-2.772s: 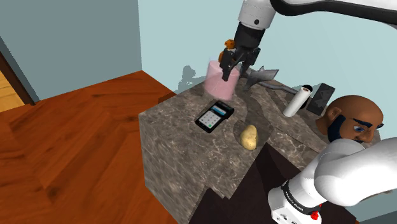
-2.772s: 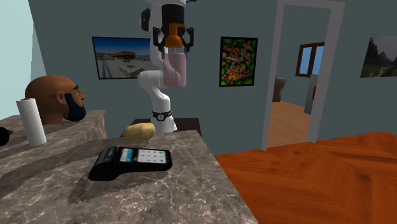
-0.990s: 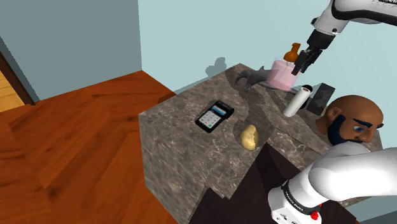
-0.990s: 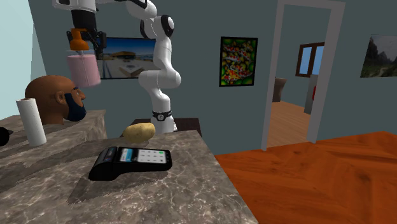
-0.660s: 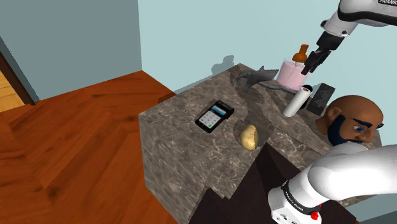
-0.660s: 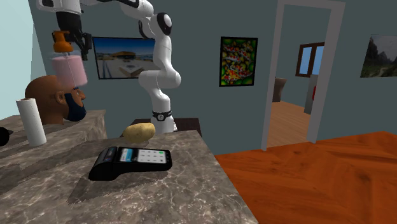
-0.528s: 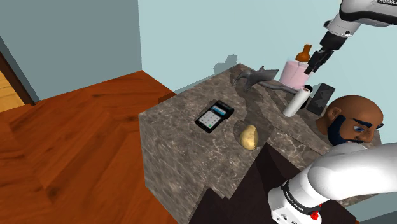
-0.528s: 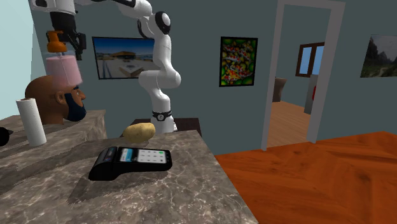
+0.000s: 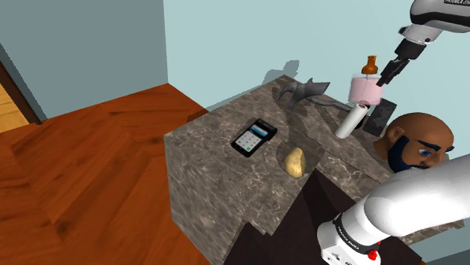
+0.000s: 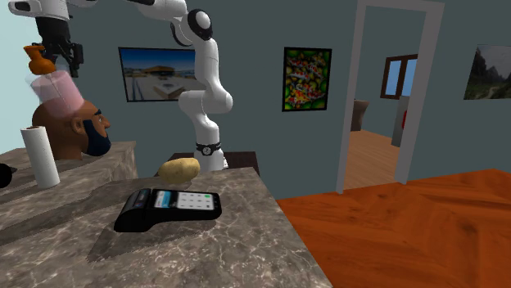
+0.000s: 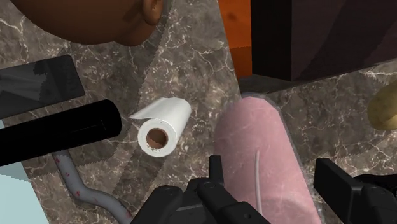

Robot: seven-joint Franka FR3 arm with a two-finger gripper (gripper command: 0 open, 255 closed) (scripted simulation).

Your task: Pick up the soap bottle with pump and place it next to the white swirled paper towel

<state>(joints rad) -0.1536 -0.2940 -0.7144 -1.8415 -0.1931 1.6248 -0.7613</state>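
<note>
The soap bottle (image 9: 364, 89) is sitting further toward the shoulder view's upper right than before, with the gripper (image 9: 389, 73) clamping it near the pump. It is hanging above the counter (image 9: 218, 173), near the bearded head (image 9: 416, 143) and the upright paper towel roll (image 9: 352, 120).

This looks like a room in a house. Behind the stone counter (image 10: 246, 237) hang framed pictures (image 10: 306, 78) on a blue-grey wall (image 10: 254, 123), and beside the counter are a wood floor (image 10: 393, 221) and an open doorway (image 10: 381, 98).
</note>
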